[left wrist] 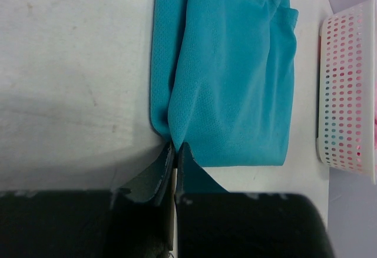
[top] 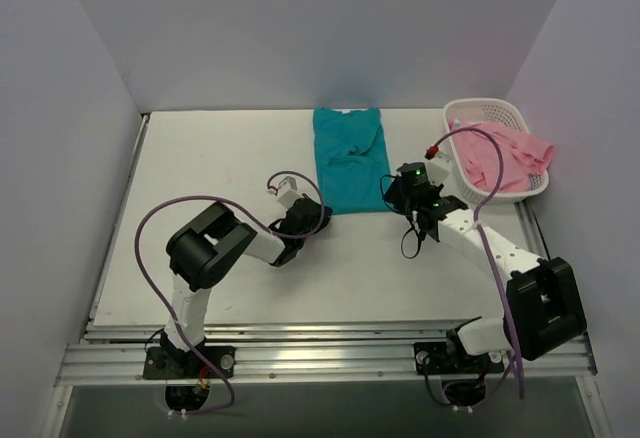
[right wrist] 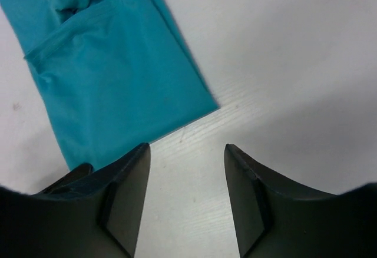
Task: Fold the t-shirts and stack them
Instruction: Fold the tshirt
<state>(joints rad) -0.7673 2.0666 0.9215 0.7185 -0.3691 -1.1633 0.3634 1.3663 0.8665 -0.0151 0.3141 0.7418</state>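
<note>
teal t-shirt pinched at its near left corner; pink t-shirt in basket

item 1, teal t-shirt (top: 348, 158): lies on the white table (top: 200, 158), folded into a long narrow panel that runs from the far edge toward the arms. sleeves and collar are tucked in at the far end. the cloth puckers upward at the near left corner.

item 2, pink t-shirt (top: 505, 153): crumpled, unfolded, inside the white lattice basket (top: 478, 107) at the far right of the table. part of it hangs over the basket's right rim.

item 3, left gripper (left wrist: 178, 147): clamped tight on the near left corner of the teal t-shirt, with cloth caught between the two fingers.

item 4, right gripper (right wrist: 185, 149): jaws apart, grasping nothing, over bare table just beside the near right corner of the teal t-shirt.
</note>
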